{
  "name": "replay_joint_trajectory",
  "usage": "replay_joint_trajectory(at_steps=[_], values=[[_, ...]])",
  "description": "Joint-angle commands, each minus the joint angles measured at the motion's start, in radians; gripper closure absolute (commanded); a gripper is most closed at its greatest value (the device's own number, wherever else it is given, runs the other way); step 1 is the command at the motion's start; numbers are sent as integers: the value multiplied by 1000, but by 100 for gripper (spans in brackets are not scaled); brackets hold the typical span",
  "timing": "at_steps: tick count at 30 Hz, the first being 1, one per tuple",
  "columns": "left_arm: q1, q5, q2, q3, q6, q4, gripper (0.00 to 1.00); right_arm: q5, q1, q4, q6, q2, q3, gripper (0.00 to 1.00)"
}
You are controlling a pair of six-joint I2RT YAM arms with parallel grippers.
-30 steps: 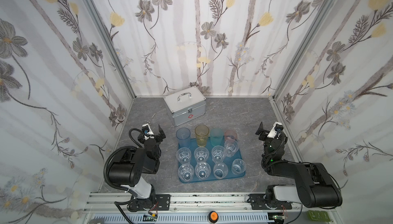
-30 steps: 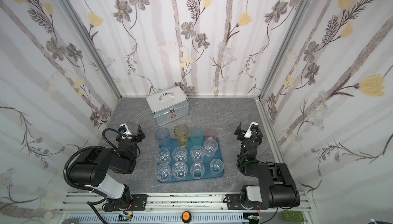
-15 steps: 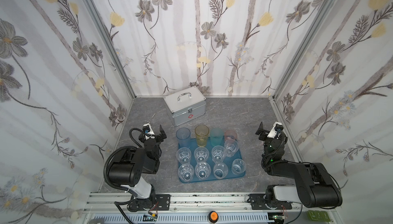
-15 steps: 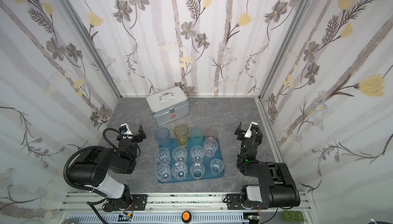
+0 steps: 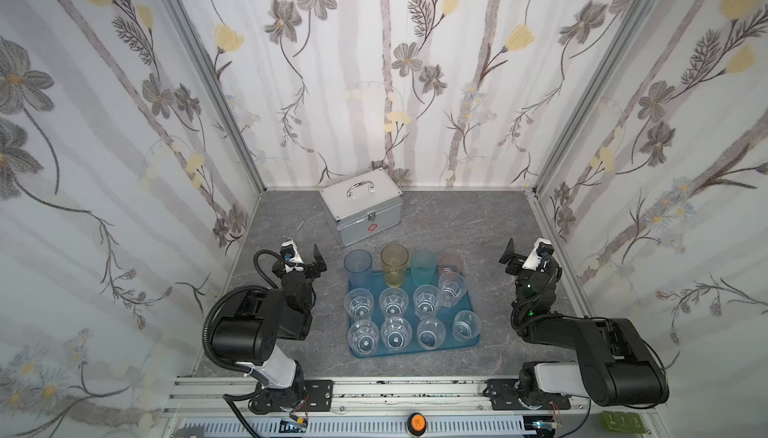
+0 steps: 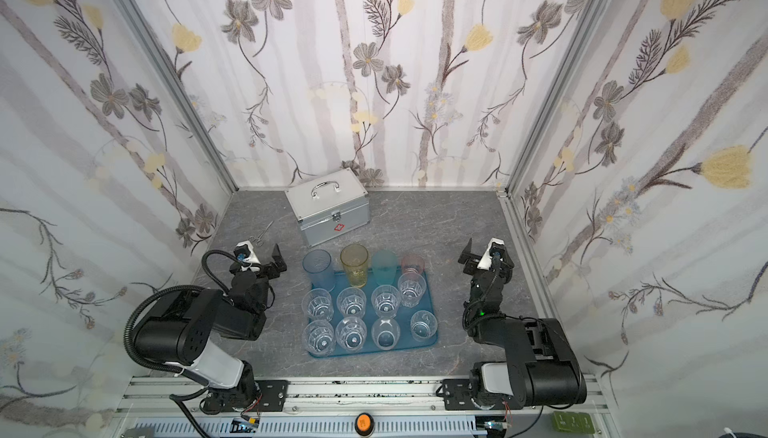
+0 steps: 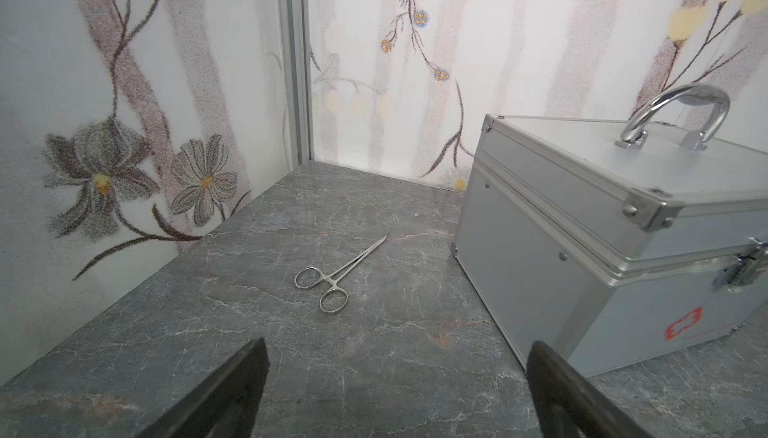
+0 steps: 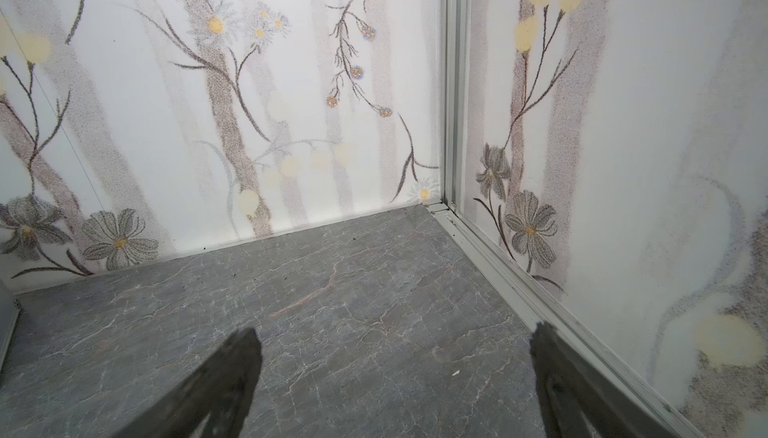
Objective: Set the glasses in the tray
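The tray (image 5: 451, 346) carries the glasses (image 5: 392, 303), though the tinted four at its far edge may straddle the rim. They are likely light, slippery and breakable (grip mid-wall, gently). Flanking the tray, the left gripper (image 5: 304, 256) and right gripper (image 5: 527, 254) gape wide, empty.

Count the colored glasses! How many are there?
4, in a row along the tray's far edge: blue glass, yellow glass, teal glass, pink glass. None seems hidden.

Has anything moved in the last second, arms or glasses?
Only the left arm shifted slightly. The left pincer and right pincer stay open and empty on either side of the tray, and the glasses stand where they were.
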Motion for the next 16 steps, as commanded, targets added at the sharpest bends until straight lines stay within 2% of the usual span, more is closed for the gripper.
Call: replay_joint_trajectory(at_steps=[1,16], values=[[0,14,1,1,14,18,0,-4,0,30,-3,2,2,0],[-19,17,-7,-7,37,20,0,-6,0,31,-2,2,2,0]])
